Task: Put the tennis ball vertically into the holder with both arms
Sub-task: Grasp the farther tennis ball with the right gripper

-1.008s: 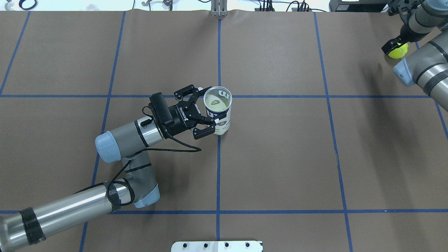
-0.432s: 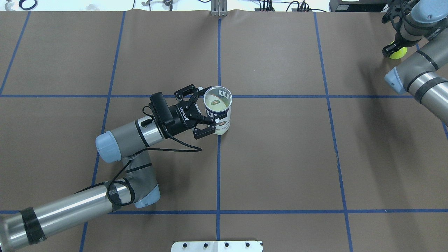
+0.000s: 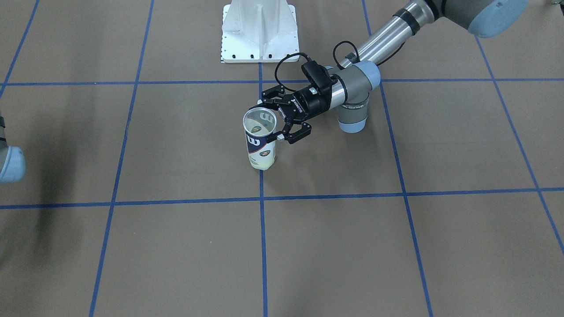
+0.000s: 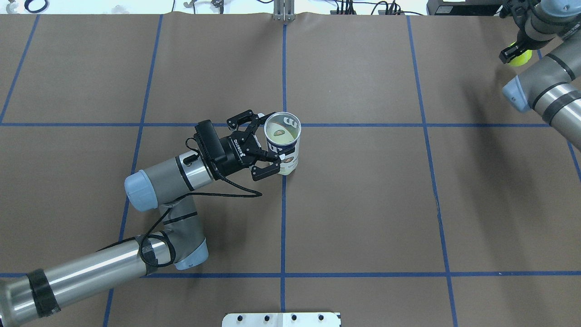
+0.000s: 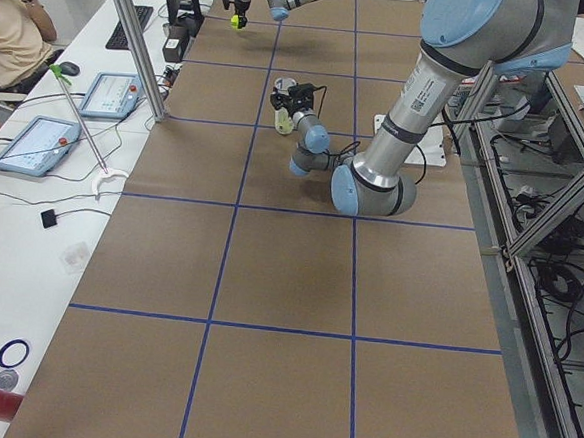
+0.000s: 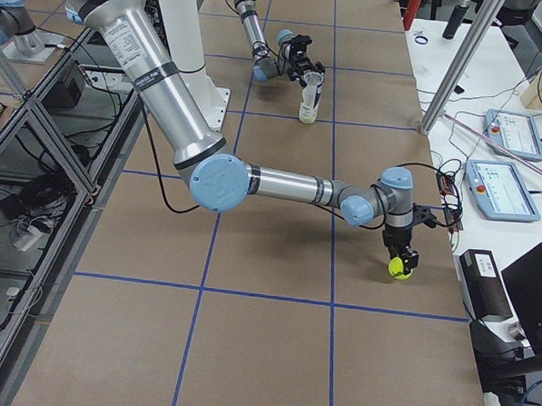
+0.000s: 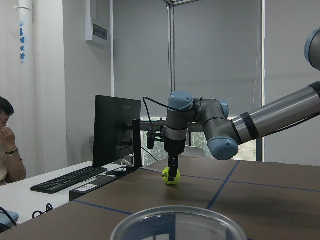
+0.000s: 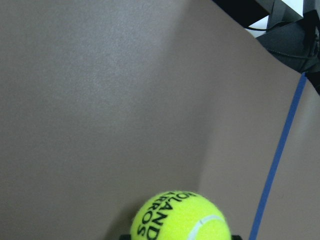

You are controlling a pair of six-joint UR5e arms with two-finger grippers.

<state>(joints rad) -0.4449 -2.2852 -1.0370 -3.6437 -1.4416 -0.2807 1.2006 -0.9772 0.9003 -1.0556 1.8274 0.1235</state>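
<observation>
The holder (image 4: 288, 160), a clear can with a navy and white label, stands upright with its mouth open near the table's middle; it also shows in the front view (image 3: 261, 152). My left gripper (image 4: 271, 143) is shut on the holder from the side, one finger on each side of it. Its rim (image 7: 177, 222) fills the bottom of the left wrist view. My right gripper (image 4: 513, 53) is shut on the tennis ball (image 4: 521, 57) at the far right of the table and holds it just above the surface (image 6: 398, 267). The ball's black lettering shows in the right wrist view (image 8: 180, 217).
The white pedestal base (image 3: 260, 31) stands at the robot's edge of the table. Blue tape lines grid the brown tabletop. A monitor (image 7: 116, 127) and keyboard stand beyond the table's end near the ball. An operator (image 5: 10, 29) sits beside tablets at a side desk.
My right gripper has closed on the tennis ball. The left arm and the holder have not moved.
</observation>
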